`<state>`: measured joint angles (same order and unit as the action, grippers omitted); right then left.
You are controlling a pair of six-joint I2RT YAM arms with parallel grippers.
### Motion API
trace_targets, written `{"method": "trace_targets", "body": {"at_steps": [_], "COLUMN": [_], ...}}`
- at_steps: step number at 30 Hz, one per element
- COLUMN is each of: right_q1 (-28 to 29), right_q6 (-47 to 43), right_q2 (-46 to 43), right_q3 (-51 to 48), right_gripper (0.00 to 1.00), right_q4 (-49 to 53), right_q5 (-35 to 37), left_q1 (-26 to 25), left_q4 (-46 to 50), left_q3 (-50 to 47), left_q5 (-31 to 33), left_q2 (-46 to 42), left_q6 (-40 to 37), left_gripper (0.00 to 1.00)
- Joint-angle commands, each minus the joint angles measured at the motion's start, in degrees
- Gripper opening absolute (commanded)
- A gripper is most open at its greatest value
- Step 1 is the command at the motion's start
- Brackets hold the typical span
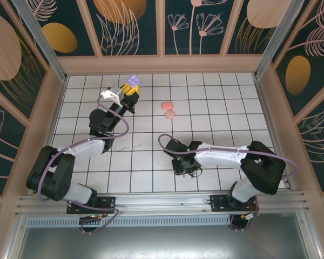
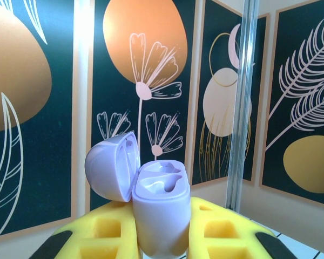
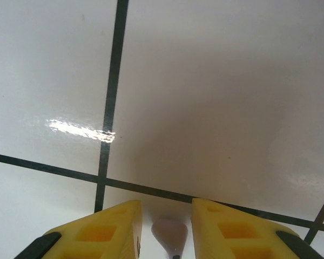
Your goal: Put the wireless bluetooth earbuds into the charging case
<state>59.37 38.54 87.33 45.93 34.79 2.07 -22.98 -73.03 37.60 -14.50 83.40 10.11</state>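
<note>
My left gripper (image 1: 132, 88) is raised over the far left of the table and shut on a purple charging case (image 1: 133, 80). In the left wrist view the case (image 2: 159, 208) stands upright between the yellow fingers (image 2: 105, 232), its lid (image 2: 112, 167) swung open to the left and both wells bare. My right gripper (image 1: 186, 165) is down at the table near the front middle. A small purple earbud (image 3: 169, 234) lies on the tile between its yellow fingers (image 3: 105, 232), with a narrow gap on each side, so the right gripper (image 3: 164, 216) is open around it.
A coral case (image 1: 167, 106) and a peach case (image 1: 170, 114) lie shut on the white tiled table (image 1: 221, 102) just beyond the middle. Tall walls (image 1: 267, 108) ring the table on the left, the far side and the right.
</note>
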Motion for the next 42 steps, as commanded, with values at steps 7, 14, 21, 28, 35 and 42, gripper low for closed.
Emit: {"method": "trace_targets", "body": {"at_steps": [7, 14, 21, 28, 35, 42], "right_q1": [1.1, 1.4, 1.4, 1.4, -2.2, -11.4], "right_q6": [1.2, 1.0, 0.6, 0.1, -2.5, -10.1], "right_q2": [0.3, 0.9, 1.6, -0.1, -5.7, -10.5], "right_q3": [-1.3, -1.7, -1.6, 0.8, 9.5, 21.6], "right_gripper": [0.31, 0.29, 0.22, 0.17, 0.16, 0.13], "right_q4": [1.0, 0.5, 0.2, 1.3, 4.1, 2.1], "right_q5": [0.5, 0.2, 0.3, 1.8, 5.4, 6.3], "left_q1": [0.0, 0.0, -0.1, 0.0, 0.0, -0.1], "left_q4": [-1.0, -0.9, -0.8, -0.4, 0.5, 0.2], "left_q3": [-0.2, -0.2, -0.1, 0.1, 0.9, 0.9], "left_q5": [-0.4, -0.3, -0.3, -0.9, -3.0, -6.1], "left_q2": [-1.2, -1.2, -1.1, -0.9, -0.6, 0.3], "left_q6": [-1.1, -1.1, -1.1, -0.7, -1.5, -3.6], "left_gripper": [0.0, 0.0, 0.0, 0.0, 0.0, 0.0]}}
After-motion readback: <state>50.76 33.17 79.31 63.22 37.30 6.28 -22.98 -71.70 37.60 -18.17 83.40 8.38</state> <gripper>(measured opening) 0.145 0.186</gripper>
